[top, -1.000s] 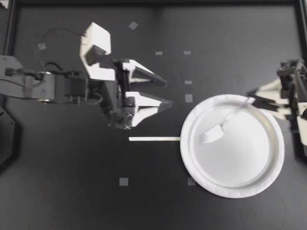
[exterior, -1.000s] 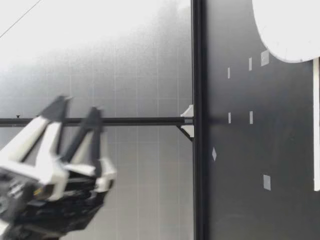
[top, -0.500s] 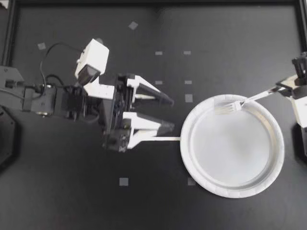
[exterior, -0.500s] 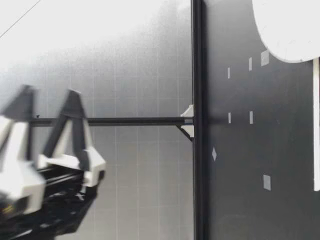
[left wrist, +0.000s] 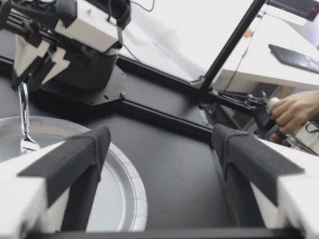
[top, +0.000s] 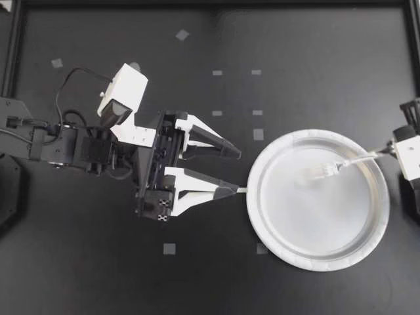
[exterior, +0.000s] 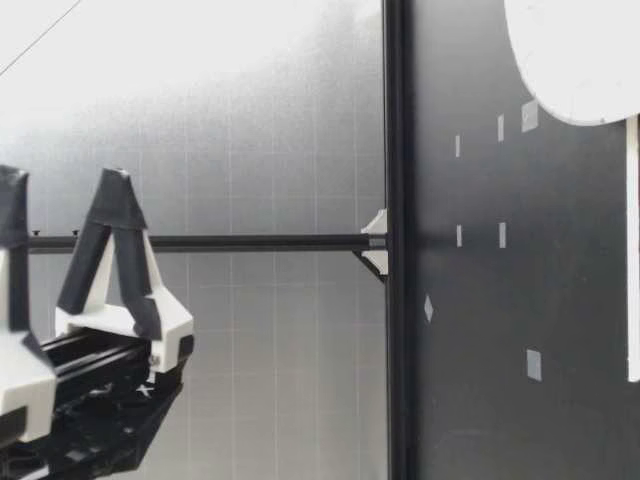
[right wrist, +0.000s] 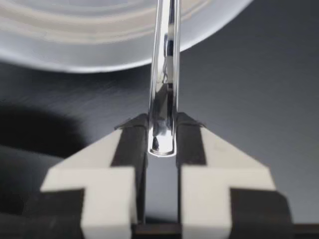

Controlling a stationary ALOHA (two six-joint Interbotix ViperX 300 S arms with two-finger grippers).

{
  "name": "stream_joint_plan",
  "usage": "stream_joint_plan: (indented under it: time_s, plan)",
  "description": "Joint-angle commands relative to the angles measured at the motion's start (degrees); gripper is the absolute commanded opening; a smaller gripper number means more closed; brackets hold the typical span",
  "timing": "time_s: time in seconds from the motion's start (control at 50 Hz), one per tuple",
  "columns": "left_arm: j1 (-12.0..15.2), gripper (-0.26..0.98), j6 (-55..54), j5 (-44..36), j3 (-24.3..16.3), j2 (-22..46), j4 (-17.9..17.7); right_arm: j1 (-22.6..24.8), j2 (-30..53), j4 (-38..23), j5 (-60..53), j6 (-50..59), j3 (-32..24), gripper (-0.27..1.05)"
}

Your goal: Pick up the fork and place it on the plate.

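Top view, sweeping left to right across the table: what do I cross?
left gripper, open → plate → right gripper, shut on the handle of the fork, whose tines reach back over the plate.

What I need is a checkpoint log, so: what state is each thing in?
right gripper: shut on the fork.
left gripper: open, empty, beside the plate.
fork: held by its handle end, tines over the plate.
plate: flat on the table.
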Motion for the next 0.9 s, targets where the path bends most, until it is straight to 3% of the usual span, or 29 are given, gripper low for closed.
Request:
stream_joint_plan:
  time_s: [0.0,0.44,0.88]
  plan:
    - [0.09,0.77,0.09,-0.88,-0.88,-0.44,-0.09,-0.35,1.23,0.09,0.88,-0.09,-0.7,-0.02]
    - [-1.05,0.77,-0.44,-3.16,-0.18,-0.44,-0.09,-8.61,2.9,-2.72,3.6,0.0,-1.05,-0.02]
    - [-1.41,0.77,-0.44,-4.22,0.35,-0.44,-0.09,-9.05,9.49,-3.6,2.81,-0.09,-1.58,-0.02]
